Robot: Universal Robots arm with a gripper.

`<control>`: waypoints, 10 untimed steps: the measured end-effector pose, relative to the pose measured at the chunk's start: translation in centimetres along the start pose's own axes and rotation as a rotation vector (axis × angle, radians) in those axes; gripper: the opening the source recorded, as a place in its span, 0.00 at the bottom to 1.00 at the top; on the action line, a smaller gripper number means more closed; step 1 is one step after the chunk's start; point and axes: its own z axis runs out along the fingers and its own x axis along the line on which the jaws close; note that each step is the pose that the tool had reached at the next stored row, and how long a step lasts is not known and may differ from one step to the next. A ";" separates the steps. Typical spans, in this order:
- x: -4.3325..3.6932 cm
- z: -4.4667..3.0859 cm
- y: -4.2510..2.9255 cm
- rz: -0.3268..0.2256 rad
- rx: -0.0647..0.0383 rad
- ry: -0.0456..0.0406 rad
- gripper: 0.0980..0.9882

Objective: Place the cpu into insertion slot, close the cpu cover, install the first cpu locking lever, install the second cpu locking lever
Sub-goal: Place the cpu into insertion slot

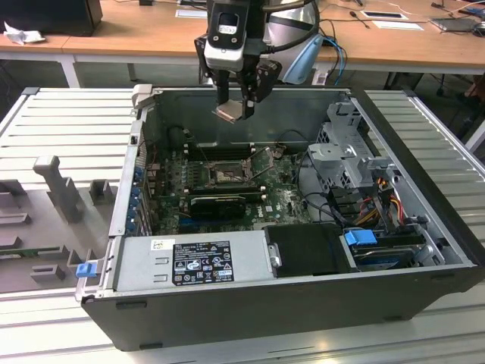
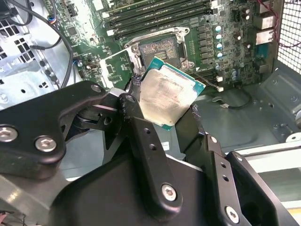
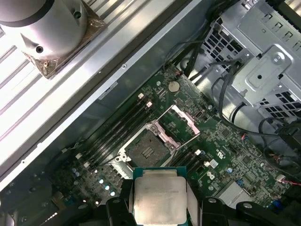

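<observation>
Holding the cpu (image 2: 169, 96) pinched edge-to-edge in gripper (image 1: 239, 106) jaws, well above the open socket (image 3: 148, 148), cover (image 3: 182, 123) swung up. Placing step, cpu not yet seated; likely called for squaring cpu over socket.

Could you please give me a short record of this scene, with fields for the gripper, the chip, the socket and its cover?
Gripper: above the open computer case, jaws shut on the chip
Chip: gripped at two opposite edges, in the air, metal face showing in both wrist views
Socket: empty, inside the case, lower than the chip
Cover: swung open beside the socket
Progress: chip not yet placed in the socket
</observation>
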 end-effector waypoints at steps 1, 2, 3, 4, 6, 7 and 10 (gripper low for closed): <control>0.00 0.05 0.00 0.002 0.000 -0.0003 0.49; 0.00 0.08 -0.01 0.003 0.000 -0.0003 0.49; 0.00 0.12 -0.02 0.003 0.000 -0.0003 0.49; 0.00 0.17 -0.02 0.003 0.000 -0.0003 0.49; -0.01 0.29 -0.04 0.003 0.000 -0.0004 0.49; -0.01 0.36 -0.04 0.003 0.000 -0.0003 0.49; -0.02 0.59 -0.06 0.003 0.000 -0.0004 0.49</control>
